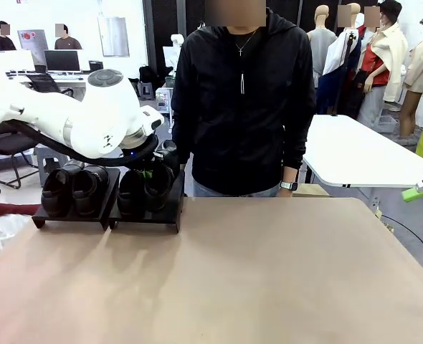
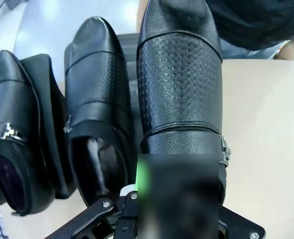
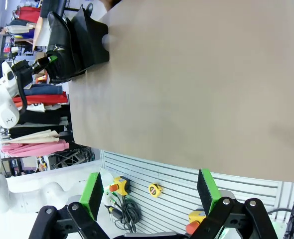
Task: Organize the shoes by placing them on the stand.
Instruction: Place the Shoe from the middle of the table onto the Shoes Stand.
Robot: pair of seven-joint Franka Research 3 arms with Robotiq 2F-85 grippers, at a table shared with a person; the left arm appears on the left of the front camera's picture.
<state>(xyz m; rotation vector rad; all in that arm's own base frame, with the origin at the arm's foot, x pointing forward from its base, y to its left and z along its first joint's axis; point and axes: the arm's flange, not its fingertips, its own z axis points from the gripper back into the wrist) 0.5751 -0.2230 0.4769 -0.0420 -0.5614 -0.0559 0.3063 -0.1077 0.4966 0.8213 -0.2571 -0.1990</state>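
Near right, off the table's (image 1: 269,272) edge: right gripper (image 3: 152,191), jaws wide, nothing between them. Far left: stand (image 1: 143,216) with four shoes, one pair (image 1: 75,188) on its left platform, another on its right. Over the right platform: left gripper (image 1: 148,170), clamped on the rightmost shoe (image 2: 179,89). Beyond: a person (image 1: 244,93) standing.

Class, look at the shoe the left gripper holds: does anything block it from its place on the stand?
Nothing visible does. The left gripper is shut on the last shoe, already at the right end of the stand, beside its neighbour shoe. The spot under it is hidden.
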